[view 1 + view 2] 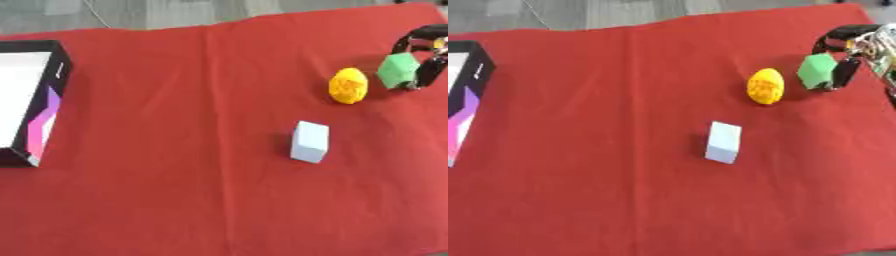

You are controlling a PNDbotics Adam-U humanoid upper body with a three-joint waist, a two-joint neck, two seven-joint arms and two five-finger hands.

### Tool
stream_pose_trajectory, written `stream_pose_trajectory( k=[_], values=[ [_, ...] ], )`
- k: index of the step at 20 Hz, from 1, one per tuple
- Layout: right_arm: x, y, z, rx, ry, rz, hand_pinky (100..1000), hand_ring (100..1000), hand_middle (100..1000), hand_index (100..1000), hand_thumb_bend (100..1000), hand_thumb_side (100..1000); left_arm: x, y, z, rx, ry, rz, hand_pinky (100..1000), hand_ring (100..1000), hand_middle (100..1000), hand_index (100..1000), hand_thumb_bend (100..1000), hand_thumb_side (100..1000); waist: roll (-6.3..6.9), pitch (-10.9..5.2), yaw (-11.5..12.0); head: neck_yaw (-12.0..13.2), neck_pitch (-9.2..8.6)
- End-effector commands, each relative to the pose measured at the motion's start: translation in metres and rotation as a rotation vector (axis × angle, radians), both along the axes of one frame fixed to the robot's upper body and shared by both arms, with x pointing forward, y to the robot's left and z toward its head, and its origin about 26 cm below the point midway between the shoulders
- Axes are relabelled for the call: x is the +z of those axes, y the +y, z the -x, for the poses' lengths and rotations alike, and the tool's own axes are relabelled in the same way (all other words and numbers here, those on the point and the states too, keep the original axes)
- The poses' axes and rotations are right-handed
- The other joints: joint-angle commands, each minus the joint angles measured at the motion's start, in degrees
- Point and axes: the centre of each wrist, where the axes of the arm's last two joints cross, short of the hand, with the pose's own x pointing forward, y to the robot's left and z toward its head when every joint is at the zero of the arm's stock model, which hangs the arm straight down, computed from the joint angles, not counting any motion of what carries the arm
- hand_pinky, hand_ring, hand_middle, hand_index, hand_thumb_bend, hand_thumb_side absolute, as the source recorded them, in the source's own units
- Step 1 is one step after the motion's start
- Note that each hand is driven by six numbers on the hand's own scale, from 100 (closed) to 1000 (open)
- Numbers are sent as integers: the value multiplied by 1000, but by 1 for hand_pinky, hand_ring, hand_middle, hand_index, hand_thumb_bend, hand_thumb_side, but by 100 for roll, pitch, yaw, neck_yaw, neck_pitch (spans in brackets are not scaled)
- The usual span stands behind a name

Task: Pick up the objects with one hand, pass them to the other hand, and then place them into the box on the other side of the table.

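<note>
Box (54, 75) at table's left with white interior, right hand (843, 50) curled around green block (816, 70) far right.

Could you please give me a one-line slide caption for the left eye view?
Robot's right hand closes around a green block beside a yellow egg-shaped object and pale blue block; box at left.

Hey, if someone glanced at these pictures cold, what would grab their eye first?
Probably the right hand at the far right edge, its fingers curled round a green block. Beside that block lies a yellow egg-shaped object, with a pale blue block nearer the middle of the red cloth. A black box sits at the left edge.
</note>
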Motion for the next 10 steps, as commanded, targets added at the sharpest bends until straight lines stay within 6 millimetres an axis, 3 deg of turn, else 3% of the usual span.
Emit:
stream_pose_trajectory(
  k=[1, 10],
  values=[
    [23, -7, 7, -13, -33, 26, 975, 856, 829, 835, 368, 100, 9, 1, 0, -2, -27, -10, 800, 702, 833, 797, 237, 900, 46, 14, -6, 19, -27],
    [24, -9, 8, -25, -22, 34, 977, 856, 827, 830, 339, 100, 9, 1, 0, -3, -27, -9, 801, 702, 833, 797, 236, 900, 47, 17, -10, 26, -13]
  ],
)
